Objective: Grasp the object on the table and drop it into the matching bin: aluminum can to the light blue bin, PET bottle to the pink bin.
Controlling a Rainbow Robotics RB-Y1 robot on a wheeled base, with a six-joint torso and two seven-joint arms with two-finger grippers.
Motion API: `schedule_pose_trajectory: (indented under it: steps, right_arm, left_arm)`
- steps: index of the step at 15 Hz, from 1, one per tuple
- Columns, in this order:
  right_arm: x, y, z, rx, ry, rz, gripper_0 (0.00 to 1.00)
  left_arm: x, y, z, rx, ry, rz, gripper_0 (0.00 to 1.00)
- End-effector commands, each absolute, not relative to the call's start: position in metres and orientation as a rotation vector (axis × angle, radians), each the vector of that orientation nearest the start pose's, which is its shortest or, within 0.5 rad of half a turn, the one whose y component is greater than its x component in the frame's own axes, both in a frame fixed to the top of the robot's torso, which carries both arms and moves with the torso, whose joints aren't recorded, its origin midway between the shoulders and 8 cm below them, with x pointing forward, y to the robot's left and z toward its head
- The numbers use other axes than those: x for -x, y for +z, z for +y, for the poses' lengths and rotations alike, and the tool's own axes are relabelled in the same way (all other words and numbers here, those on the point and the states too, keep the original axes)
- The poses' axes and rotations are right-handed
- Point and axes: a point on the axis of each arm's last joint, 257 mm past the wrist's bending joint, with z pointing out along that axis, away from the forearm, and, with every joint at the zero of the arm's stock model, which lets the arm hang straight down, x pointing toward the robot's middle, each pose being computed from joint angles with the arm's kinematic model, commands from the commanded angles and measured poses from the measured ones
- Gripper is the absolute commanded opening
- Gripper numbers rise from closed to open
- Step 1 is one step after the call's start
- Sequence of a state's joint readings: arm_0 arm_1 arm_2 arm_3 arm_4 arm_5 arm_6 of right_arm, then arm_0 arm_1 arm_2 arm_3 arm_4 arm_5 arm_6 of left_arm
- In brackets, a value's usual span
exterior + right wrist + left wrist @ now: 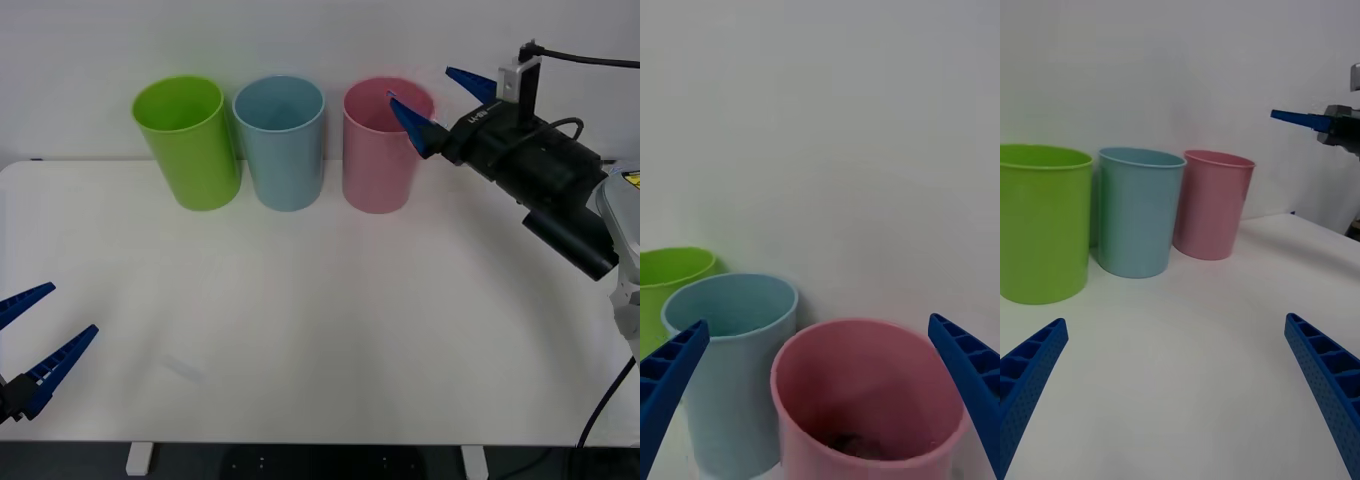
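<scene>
the right gripper (430, 105), blue ribbed fingers spread wide and holding nothing, hangs at the rim of the tall smooth pink plastic bin (380, 150), which stands on the wide white tabletop (330, 300) at the right end of a row with the light blue plastic bin (283, 145) and the lime green plastic bin (190, 145). in the right wrist view something dark lies at the bottom of the pink bin (857, 444), below the gripper, though i cannot tell whether it is the small dark-filled bottle. the left gripper (25, 345) is parked low at the table's near left edge, fingers also spread.
</scene>
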State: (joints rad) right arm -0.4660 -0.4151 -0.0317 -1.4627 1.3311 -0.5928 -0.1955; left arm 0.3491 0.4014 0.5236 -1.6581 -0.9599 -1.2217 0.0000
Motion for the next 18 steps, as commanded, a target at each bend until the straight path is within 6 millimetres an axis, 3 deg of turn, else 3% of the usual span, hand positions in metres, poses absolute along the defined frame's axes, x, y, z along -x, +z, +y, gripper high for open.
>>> schedule_pose_trajectory:
  steps: [1, 6, 11, 18]
  right_arm:
    - [-0.572, -0.037, -0.159, 0.577, 0.475, 1.286, 1.0]
    - [-0.53, -0.072, -0.191, 0.624, 0.471, 1.321, 1.0]
    - [-0.499, -0.109, -0.219, 0.71, 0.361, 1.331, 1.0]
    - [-0.447, -0.148, -0.248, 0.71, 0.464, 1.407, 1.0]
  left_arm:
    - [-0.342, -0.169, 0.33, -0.465, -0.567, 1.441, 1.0]
    - [-0.342, -0.169, 0.33, -0.465, -0.567, 1.441, 1.0]
    - [-0.342, -0.169, 0.33, -0.465, -0.567, 1.441, 1.0]
    - [-0.342, -0.169, 0.33, -0.465, -0.567, 1.441, 1.0]
